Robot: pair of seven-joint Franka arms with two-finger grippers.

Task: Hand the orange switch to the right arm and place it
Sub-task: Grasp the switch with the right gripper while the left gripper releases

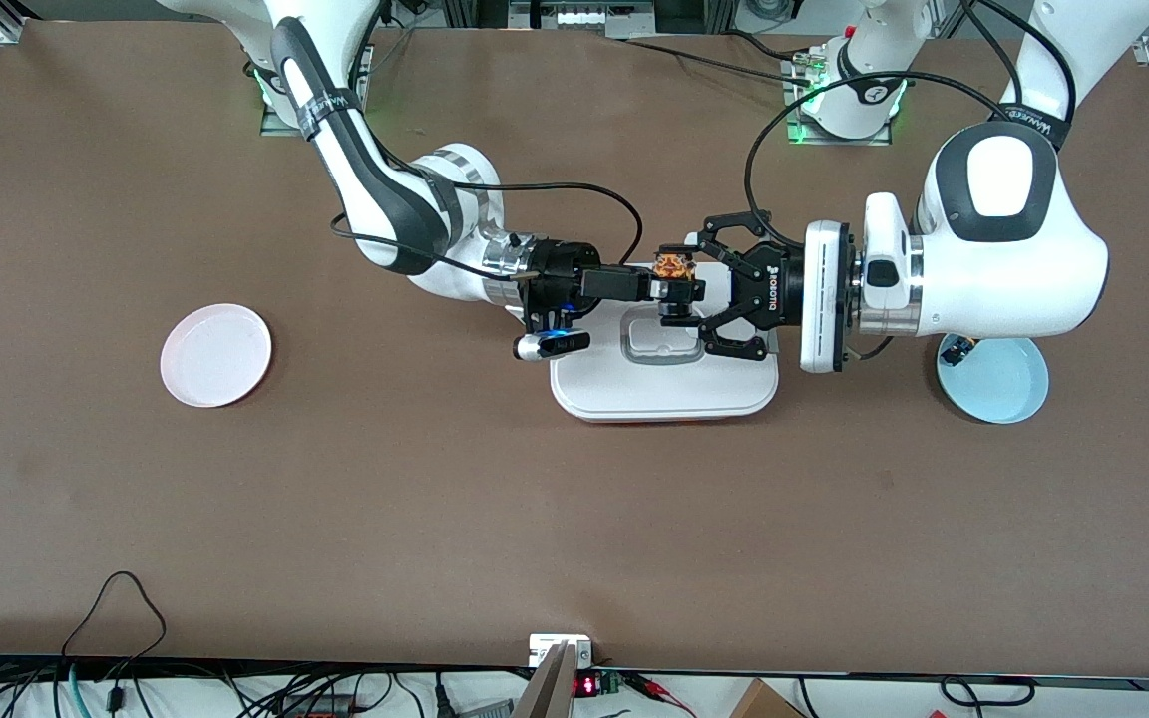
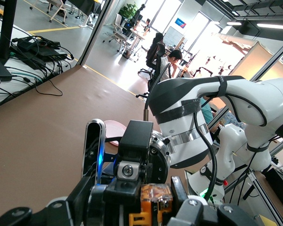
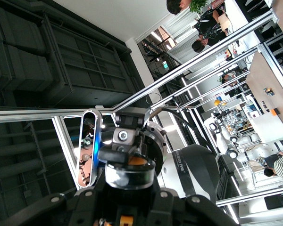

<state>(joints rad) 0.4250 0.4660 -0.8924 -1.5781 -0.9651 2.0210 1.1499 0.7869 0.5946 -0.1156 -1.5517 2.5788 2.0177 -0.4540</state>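
Observation:
The orange switch (image 1: 672, 266) is up in the air over the white tray (image 1: 664, 394) at the table's middle. My right gripper (image 1: 677, 287), slim and black with a blue-lit camera bar, is shut on it. My left gripper (image 1: 699, 291), the black ROBOTIQ claw, faces it with its fingers spread wide around the switch and the right fingers, still holding it too. In the left wrist view the switch's orange body (image 2: 155, 197) sits between the right gripper's two black fingers. In the right wrist view its round orange cap (image 3: 137, 161) shows above a dark ring.
A pink plate (image 1: 215, 356) lies toward the right arm's end of the table. A light blue plate (image 1: 998, 384) lies toward the left arm's end, partly under the left arm, with a small dark item (image 1: 958, 349) at its rim. The tray has a clear inset (image 1: 662, 344).

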